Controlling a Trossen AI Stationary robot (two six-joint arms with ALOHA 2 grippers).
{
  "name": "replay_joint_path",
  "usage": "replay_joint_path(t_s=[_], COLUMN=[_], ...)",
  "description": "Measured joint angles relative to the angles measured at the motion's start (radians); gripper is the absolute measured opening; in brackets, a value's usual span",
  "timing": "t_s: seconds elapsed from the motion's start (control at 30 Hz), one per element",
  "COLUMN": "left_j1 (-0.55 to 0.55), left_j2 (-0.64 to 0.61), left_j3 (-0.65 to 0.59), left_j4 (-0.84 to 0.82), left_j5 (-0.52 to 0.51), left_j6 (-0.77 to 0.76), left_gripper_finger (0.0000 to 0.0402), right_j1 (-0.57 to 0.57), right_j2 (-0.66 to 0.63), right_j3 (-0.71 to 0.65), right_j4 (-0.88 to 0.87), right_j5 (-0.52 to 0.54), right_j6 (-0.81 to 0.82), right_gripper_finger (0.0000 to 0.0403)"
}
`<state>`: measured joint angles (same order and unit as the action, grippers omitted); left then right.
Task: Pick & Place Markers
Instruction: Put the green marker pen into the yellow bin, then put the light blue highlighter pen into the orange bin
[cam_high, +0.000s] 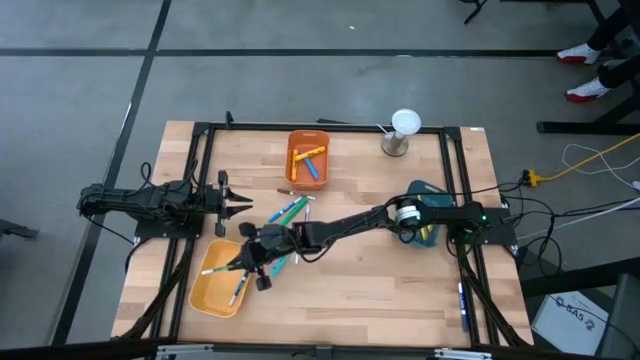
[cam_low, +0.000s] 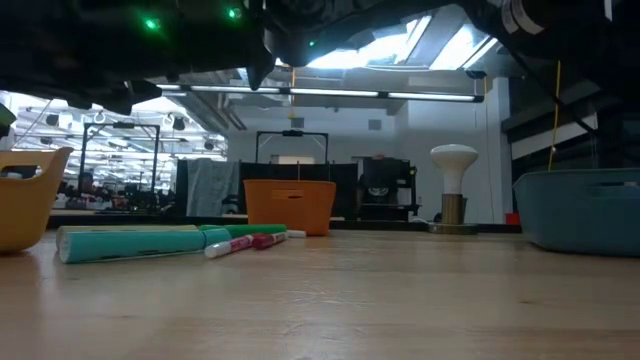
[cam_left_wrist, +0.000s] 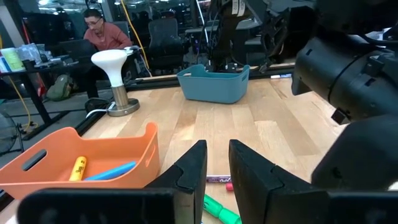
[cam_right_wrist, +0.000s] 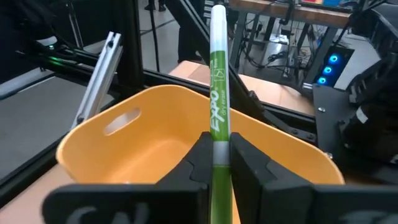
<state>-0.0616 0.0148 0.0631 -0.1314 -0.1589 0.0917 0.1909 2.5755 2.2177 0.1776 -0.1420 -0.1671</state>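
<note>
Right gripper (cam_right_wrist: 219, 163) clamped on a green marker (cam_right_wrist: 217, 93), poised directly above the yellow bin (cam_right_wrist: 161, 146) — drop looks imminent, judging by the wrist view. Seen from overhead, right gripper (cam_high: 255, 262) reaching across the table to the yellow bin's (cam_high: 206, 290) near edge, with 1 marker already lying inside that bin. Further from the yellow bin, toward the far edge of the table, an orange bin (cam_high: 296, 170) already holding several markers, yellow, orange and blue. Between the yellow bin and the orange bin, a loose cluster of markers (cam_high: 289, 210) left on the wood — green and blue among them, exact count hard to call, perhaps 4 or 5. Left gripper (cam_high: 236, 206) parked just beyond the yellow bin, beside that cluster, fingers parted with a narrow gap and nothing between them. Teal bin (cam_high: 427, 196) well away from the yellow bin on the opposite side, contents hidden under the right arm. By the look of it, roughly midway: some markers binned, 1 in the air, a handful to go.
</note>
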Motion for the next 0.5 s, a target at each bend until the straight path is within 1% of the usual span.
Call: replay_joint_path(t_s=[0.1,0.17,0.27,0.5], left_j1=[0.000,0.000,0.000,0.000], left_j2=[0.000,0.000,0.000,0.000], left_j3=[0.000,0.000,0.000,0.000], left_j4=[0.000,0.000,0.000,0.000], left_j5=[0.000,0.000,0.000,0.000], left_j6=[0.000,0.000,0.000,0.000], left_gripper_finger=[0.0066,0.0068,0.0067,0.0064], right_j1=[-0.006,-0.009,-0.015,-0.018], right_j2=[0.000,0.000,0.000,0.000], right_j3=[0.000,0.000,0.000,0.000], right_j4=[0.001,0.000,-0.002,-0.002], right_j5=[0.026,0.059,0.094,0.097], right_j6=[0.004,0.014,0.028,0.031], right_gripper_finger=[0.0043,0.0058,0.0092,0.0182])
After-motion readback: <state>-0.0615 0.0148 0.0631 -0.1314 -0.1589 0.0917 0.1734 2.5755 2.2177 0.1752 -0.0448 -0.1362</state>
